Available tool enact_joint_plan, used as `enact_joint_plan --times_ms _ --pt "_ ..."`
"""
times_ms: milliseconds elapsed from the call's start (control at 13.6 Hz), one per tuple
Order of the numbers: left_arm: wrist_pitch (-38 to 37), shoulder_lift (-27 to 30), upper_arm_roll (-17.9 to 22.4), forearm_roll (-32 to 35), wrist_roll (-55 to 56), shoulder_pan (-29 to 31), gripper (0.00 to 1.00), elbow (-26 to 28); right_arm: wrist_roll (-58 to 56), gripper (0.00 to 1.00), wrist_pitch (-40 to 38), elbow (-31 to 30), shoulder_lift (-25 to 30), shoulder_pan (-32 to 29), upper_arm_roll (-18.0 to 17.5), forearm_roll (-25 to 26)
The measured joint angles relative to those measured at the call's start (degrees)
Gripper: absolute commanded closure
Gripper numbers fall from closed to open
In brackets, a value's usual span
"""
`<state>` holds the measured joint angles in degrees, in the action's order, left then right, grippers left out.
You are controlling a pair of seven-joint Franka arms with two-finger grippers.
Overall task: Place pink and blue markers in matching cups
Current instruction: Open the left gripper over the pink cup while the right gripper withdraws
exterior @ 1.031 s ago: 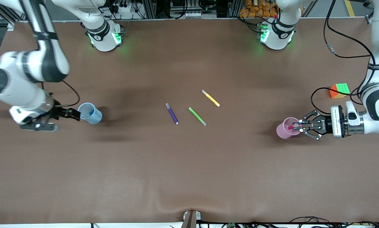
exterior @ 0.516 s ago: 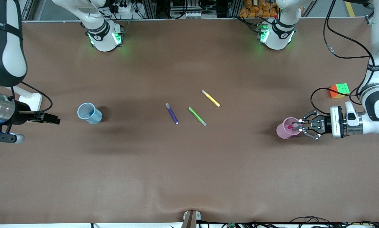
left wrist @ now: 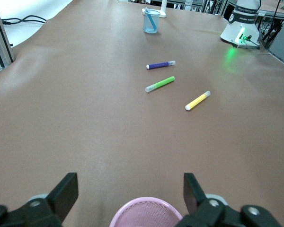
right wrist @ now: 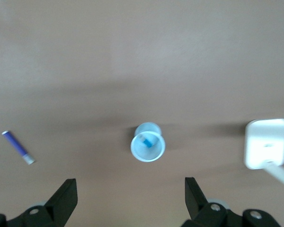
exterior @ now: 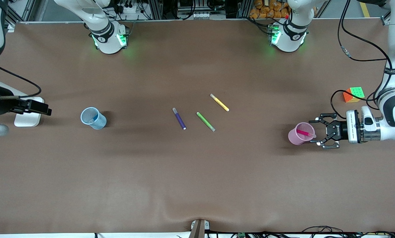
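The pale pink cup (exterior: 296,136) stands toward the left arm's end of the table with the pink marker (exterior: 305,133) leaning inside it. My left gripper (exterior: 314,132) is open and empty right beside the cup; the left wrist view shows the cup's rim (left wrist: 142,211) between the spread fingers of the left gripper (left wrist: 130,191). The pale blue cup (exterior: 93,118) stands toward the right arm's end with the blue marker (right wrist: 146,140) inside it. My right gripper (exterior: 44,108) is open and empty, up in the air well clear of the blue cup (right wrist: 148,142).
A purple pen (exterior: 179,118), a green pen (exterior: 205,121) and a yellow pen (exterior: 219,102) lie mid-table. A colour cube (exterior: 353,94) sits near the left arm. A white stand (exterior: 27,117) lies at the right arm's end, under the right gripper.
My left gripper has opened, dropped the pink marker into the pink cup and drawn back slightly. My right gripper has pulled away from the blue cup toward the table's end.
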<state>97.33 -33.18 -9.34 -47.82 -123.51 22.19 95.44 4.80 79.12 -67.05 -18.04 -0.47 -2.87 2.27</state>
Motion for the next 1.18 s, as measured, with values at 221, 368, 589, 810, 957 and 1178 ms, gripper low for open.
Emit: enact_joint_plan --times_ms 221,368,589,810,957,1178 --pt "-0.83 0.58 -0.32 4.9 1.85 -0.18 0.0 -4.65 0.09 0.0 -3.42 3.98 0.68 1.44 0.03 1.26" --pt "-1.8 2.42 -0.62 7.71 6.06 -0.31 0.0 -6.66 0.02 0.0 -7.61 4.39 3.38 0.54 0.31 -2.4" --pt "-2.18 5.23 -1.02 10.54 10.77 -0.79 0.0 -7.67 0.01 0.0 -7.32 -0.28 8.1 0.44 0.24 -3.05" --pt "-2.43 6.29 -1.58 12.25 18.12 -1.5 0.0 -8.68 0.01 0.0 -1.15 -11.11 13.6 0.29 0.34 -3.05" --pt "-2.83 6.68 -1.93 15.44 25.42 -1.57 0.0 -9.03 -0.14 0.0 1.12 -17.16 17.16 0.19 0.39 -3.08" --pt "-3.67 7.95 -2.44 19.41 37.37 -1.57 0.0 -9.66 -5.17 0.0 1.64 -19.86 19.56 -0.55 0.9 -3.16"
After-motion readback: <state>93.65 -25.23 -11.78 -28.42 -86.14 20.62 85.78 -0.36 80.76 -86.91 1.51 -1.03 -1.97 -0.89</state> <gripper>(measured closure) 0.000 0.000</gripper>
